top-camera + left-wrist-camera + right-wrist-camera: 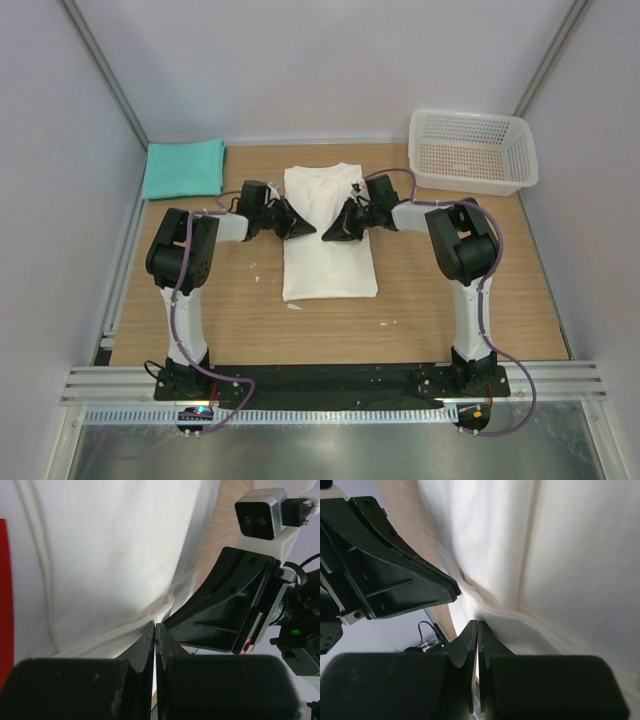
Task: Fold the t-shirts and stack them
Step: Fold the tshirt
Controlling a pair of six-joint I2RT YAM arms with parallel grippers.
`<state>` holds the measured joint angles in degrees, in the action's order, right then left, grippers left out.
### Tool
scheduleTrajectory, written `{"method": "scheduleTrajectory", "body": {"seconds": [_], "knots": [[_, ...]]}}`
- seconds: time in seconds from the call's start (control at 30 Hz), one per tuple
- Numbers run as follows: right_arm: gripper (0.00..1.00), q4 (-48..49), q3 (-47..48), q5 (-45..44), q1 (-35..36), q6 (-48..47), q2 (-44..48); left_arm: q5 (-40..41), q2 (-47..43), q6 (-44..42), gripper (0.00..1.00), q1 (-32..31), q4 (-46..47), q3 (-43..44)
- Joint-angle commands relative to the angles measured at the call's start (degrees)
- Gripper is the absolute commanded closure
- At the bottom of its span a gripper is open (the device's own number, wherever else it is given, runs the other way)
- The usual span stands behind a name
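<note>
A: How's the left end effector (pixel 155 626)?
B: Clenched, pinching a fold of the white t-shirt (pixel 328 262).
A: And the right end effector (pixel 477 624)?
B: Clenched too, on the same shirt.
A: Where's it lying?
B: On the bench (pixel 440 290), left of the basket (pixel 466 181); the teal t-shirt (pixel 183 168) lies farther left.

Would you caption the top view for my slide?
Left gripper and right gripper pinch the white t-shirt; teal t-shirt lies folded.
</note>
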<state>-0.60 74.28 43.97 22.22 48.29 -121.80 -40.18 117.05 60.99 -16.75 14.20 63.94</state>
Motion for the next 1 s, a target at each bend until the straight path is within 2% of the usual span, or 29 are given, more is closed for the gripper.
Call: {"method": "scheduleTrajectory", "body": {"seconds": [0.0,0.13,0.27,0.4,0.53,0.57,0.63,0.77,0.9,0.97], "knots": [[0.92,3.41,2.1,1.04,-0.86,-0.13,-2.99,3.7,1.94,-5.25,1.0,0.23,-6.52,2.76],[0.93,1.14,1.74,-1.06,-2.09,-2.32,-5.64,6.08,3.79,-9.13,1.0,0.4,-13.99,3.47],[0.92,-7.56,1.66,-4.68,-3.67,-8.12,-5.91,8.01,5.03,-15.01,1.0,0.49,-20.69,4.96],[0.83,-11.77,0.86,-5.99,-5.6,-12.6,-3.63,9.77,4.33,-19.85,1.0,1.19,-25.53,5.49],[0.76,-20.82,2.62,-9.94,-7.71,-21.28,0.59,10.13,-0.15,-23.19,0.92,1.2,-30.09,6.63],[0.74,-24.41,3.15,-10.73,-8.06,-22.88,2.95,10.21,-2.94,-24.42,0.86,1.2,-31.15,7.07],[0.68,-27.86,4.81,-12.84,-8.33,-26.39,5.59,10.3,-6.12,-25.39,0.79,1.2,-34.3,7.86],[0.63,-33.66,5.26,-13.99,-7.63,-27.73,12.71,9.43,-15.61,-26.01,0.68,0.85,-37.39,8.13],[0.6,-31.66,-0.69,-10.23,-3.51,-25.62,18.95,6.97,-23.09,-22.95,0.68,-1.7,-37.05,3.66],[0.6,-25.98,-4.21,-4.78,-1.66,-23.17,20.19,4.95,-24.32,-20.14,0.71,-3.19,-31.97,-0.2]]}}
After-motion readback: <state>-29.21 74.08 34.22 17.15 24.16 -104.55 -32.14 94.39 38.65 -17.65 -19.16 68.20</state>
